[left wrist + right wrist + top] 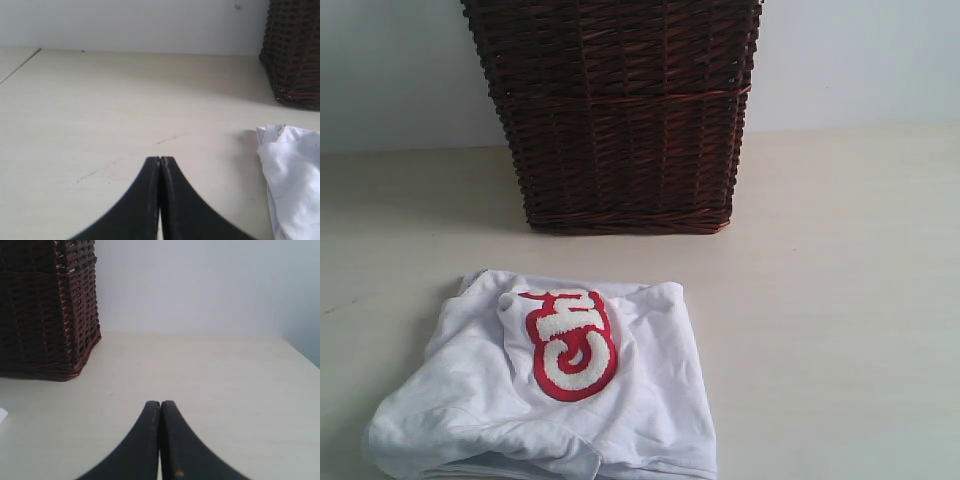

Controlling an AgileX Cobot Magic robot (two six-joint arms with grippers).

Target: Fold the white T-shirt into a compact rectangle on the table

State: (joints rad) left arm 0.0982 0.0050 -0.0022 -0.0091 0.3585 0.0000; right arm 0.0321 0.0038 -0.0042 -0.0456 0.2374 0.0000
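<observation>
The left gripper [160, 159] has its smooth black curved fingers pressed tip to tip, gripping nothing, and points low across the table [840, 300]. The right gripper [160, 402] is likewise closed and empty. The white T-shirt [650, 400] lies near and left of centre on the pale matte tabletop, a soft rumpled heap with fuzzy red-edged lettering [570, 345] on top. Beyond it stands a dark woven wicker basket [620, 120] against a plain wall [860, 60].

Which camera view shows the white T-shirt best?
The exterior view: the white T-shirt lies there almost whole, crumpled, with its red-outlined lettering showing. The left wrist view catches only one edge; the right wrist view merely a tiny white sliver.
</observation>
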